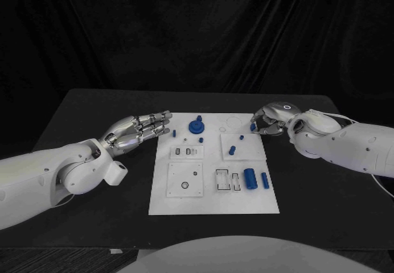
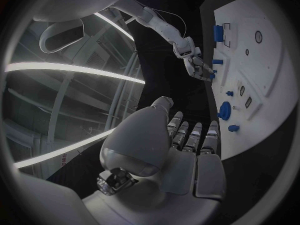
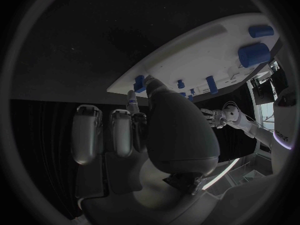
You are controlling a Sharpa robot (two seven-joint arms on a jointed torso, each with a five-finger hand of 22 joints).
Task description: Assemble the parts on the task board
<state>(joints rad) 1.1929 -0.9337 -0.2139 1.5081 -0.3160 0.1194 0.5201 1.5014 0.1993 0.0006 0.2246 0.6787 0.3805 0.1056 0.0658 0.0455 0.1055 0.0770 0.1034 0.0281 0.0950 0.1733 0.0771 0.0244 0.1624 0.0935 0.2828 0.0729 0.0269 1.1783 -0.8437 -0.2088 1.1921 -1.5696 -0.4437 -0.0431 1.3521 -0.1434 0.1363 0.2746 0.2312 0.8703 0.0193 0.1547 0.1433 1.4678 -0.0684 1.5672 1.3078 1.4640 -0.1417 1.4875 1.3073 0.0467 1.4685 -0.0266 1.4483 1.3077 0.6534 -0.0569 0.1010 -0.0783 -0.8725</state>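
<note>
Blue plastic parts [image 1: 249, 174] on white board [image 1: 213, 202] look light, stiff, slippery; pinch them by sides. Right hand [image 1: 269, 121] over board's far corner, fingers curled, grip unclear. Left hand [image 1: 138, 131] spread, empty, beside board.

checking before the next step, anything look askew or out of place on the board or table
Nothing stands out. The task board lies flat and square on the black table, and the blue parts sit on it, none spilled onto the table. The left hand hovers at the board's left edge; the right hand is at its far right corner.
</note>
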